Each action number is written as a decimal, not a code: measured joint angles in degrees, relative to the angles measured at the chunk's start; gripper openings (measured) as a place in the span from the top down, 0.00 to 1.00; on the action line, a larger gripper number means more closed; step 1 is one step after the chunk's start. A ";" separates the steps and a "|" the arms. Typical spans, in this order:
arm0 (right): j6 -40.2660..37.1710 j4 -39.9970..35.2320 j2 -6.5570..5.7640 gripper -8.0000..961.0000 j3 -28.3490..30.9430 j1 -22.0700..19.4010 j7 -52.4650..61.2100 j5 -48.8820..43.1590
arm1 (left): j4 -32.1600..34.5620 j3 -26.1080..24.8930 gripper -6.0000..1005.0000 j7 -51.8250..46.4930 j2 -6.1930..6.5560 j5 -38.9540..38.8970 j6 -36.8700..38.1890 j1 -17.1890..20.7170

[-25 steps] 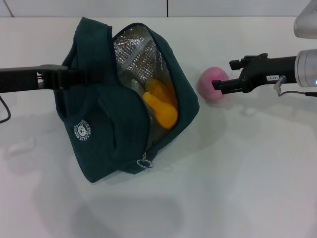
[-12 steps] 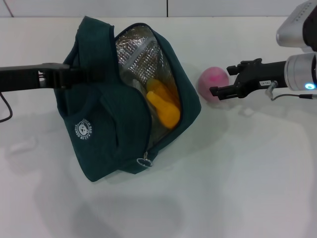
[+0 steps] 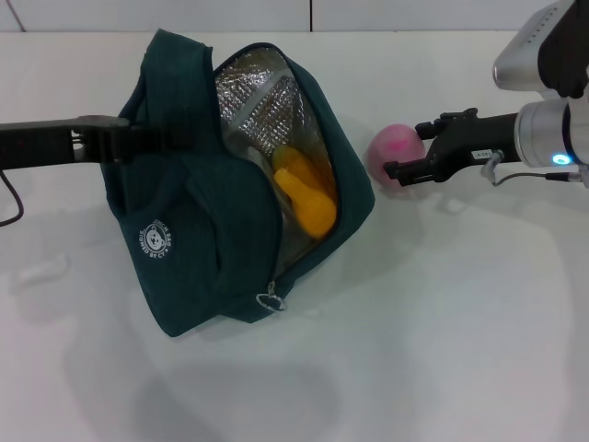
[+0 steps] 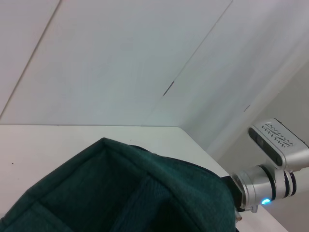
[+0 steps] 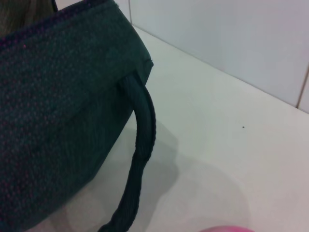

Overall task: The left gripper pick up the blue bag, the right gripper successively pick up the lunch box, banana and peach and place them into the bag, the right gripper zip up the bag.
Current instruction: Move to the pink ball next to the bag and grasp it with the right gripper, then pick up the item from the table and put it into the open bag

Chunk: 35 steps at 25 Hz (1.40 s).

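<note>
My left gripper [image 3: 118, 138] is shut on the near-left side of the blue bag [image 3: 193, 230] and holds it tilted, with its mouth open toward the right. The silver foil lining [image 3: 258, 92] shows, and the yellow-orange banana [image 3: 304, 195] lies inside. The zipper's ring pull [image 3: 270, 296] hangs at the mouth's lower end. On the table just right of the bag sits the pink peach [image 3: 390, 149]. My right gripper [image 3: 402, 149] is open at the peach's right side, one finger above it and one below. The lunch box is hidden.
The white table [image 3: 442, 322] stretches out in front and to the right of the bag. One loop handle [image 5: 142, 145] of the bag hangs down its side in the right wrist view. A white wall [image 3: 313, 14] closes off the far edge.
My right gripper has slid a little left toward the peach and its arm has tilted. The bag has shifted slightly; the left arm holds still.
</note>
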 joint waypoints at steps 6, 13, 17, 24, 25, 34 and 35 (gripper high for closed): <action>0.57 0.94 0.16 0.22 -0.02 0.98 -0.50 0.16 | 0.01 0.00 0.96 0.15 0.00 -0.08 -0.09 -0.04; 2.79 2.04 0.16 0.29 -0.02 1.85 -0.50 0.19 | 0.01 0.00 0.96 0.18 0.01 -0.39 -0.17 -0.07; 3.33 0.81 0.17 0.46 -0.02 1.27 -0.50 0.18 | 0.01 0.00 0.96 0.18 0.03 -0.59 -0.16 0.12; 0.23 -9.69 0.12 0.68 -0.02 -4.79 -0.48 3.98 | 0.01 0.00 0.96 0.18 0.10 -0.71 -0.16 0.27; -0.67 -11.90 0.06 0.69 -0.02 -6.09 -0.48 5.05 | 0.01 -0.01 0.96 0.18 0.12 -0.72 -0.16 0.30; -6.87 -24.41 -0.20 0.75 -0.02 -10.78 -2.27 14.72 | 0.01 0.00 0.96 0.18 0.19 -0.72 -0.13 0.50; -7.66 -24.68 -0.20 0.76 -0.02 -10.73 -2.95 16.16 | 0.01 0.00 0.96 0.18 0.18 -0.72 -0.13 0.51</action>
